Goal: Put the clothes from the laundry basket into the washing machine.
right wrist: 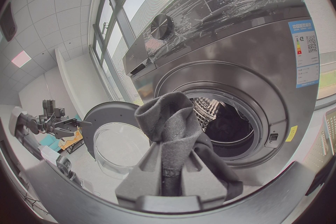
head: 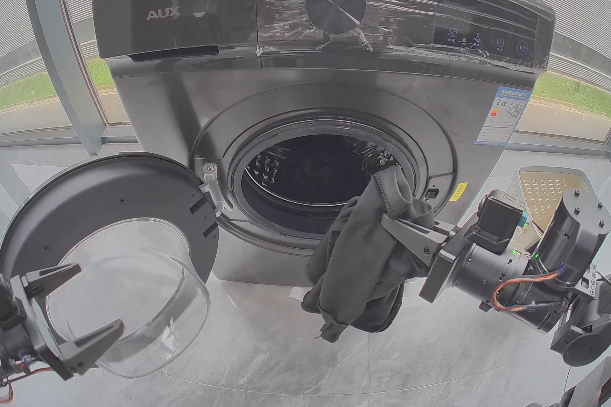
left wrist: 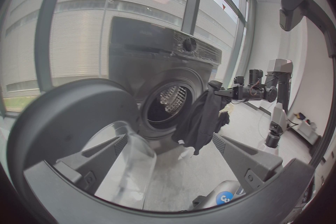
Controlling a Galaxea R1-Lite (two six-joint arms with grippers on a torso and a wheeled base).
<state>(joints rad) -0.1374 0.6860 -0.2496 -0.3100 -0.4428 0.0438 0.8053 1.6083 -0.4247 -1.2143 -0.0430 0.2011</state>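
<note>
Garment (head: 356, 275) hangs clenched in right gripper (head: 388, 221), long axis dropping straight below the jaws; drum opening (head: 305, 173) lies just ahead of them. Left gripper (head: 98, 297), jaws released, sits farther off beside door (head: 108, 192).

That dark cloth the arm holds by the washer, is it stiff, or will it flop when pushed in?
Probably floppy: the dark garment hangs in limp folds below the right tool, pinched near its top. It seems light, since one pinch carries it. Its tail hangs lower than the drum opening, so it may snag the rim.
</note>
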